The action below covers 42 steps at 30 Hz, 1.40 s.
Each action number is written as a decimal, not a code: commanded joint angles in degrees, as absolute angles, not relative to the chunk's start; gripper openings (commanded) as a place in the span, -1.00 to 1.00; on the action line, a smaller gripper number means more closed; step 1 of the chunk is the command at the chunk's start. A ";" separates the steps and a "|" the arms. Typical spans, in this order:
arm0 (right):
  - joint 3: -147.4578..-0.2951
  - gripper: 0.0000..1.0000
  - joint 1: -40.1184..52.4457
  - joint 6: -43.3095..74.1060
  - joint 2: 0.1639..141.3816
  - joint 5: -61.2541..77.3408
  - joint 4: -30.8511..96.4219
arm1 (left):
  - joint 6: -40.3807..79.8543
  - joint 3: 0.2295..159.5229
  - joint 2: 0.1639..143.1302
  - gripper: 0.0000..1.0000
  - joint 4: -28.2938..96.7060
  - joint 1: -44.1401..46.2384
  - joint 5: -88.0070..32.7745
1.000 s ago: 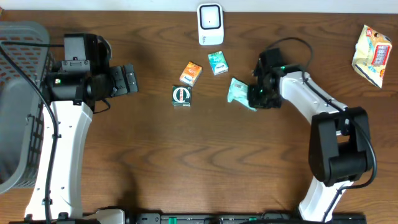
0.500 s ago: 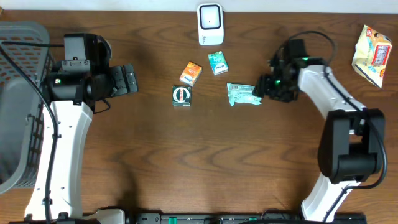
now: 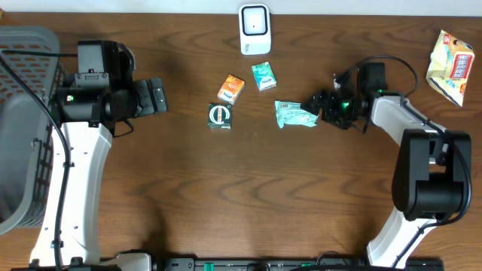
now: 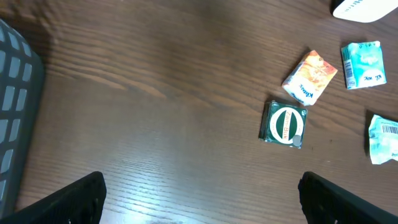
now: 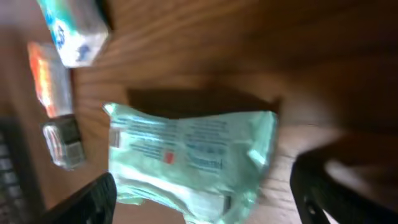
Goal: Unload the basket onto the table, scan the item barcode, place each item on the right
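Rightward the right gripper has drawn, releasing the pale green packet, which lies flat on the table right of the dark green box. Its jaws stand wide, seemingly just clear (wrist view blurred). Left gripper gapes wide, well apart.

The pouch lies on the table between the fingers of the right gripper, reaching out ahead of them. Further ahead sit a small box, a carton and a pack, near one another. The scanner stands just past the pack. These lie to one side of the left gripper and its fingers, with the basket on the other side. A snack bag lies well behind the right fingers.
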<state>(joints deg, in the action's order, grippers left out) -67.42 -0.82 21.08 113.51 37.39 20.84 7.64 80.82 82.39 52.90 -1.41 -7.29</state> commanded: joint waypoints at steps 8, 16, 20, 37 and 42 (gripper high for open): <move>-63.13 -0.15 0.69 32.75 120.20 44.07 13.21 | 7.51 80.90 82.35 0.96 53.12 -1.58 -6.79; -63.31 -0.97 0.30 32.53 120.22 53.43 3.25 | 7.51 80.90 82.35 0.95 53.12 -1.58 -6.79; -63.35 -0.97 0.32 35.31 119.20 63.75 -9.06 | 7.51 80.90 82.35 0.95 53.12 -1.58 -6.79; -63.37 -0.97 3.79 39.18 103.44 63.94 -35.83 | 7.51 80.90 82.35 0.95 53.12 -1.58 -6.79; -63.35 -0.97 5.39 39.16 103.44 63.11 -35.81 | 7.51 80.90 82.35 0.96 53.12 -1.58 -6.79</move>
<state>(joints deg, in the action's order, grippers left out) -62.83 4.54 38.63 103.77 64.47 -35.57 7.64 80.82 82.39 52.93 -1.41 -7.29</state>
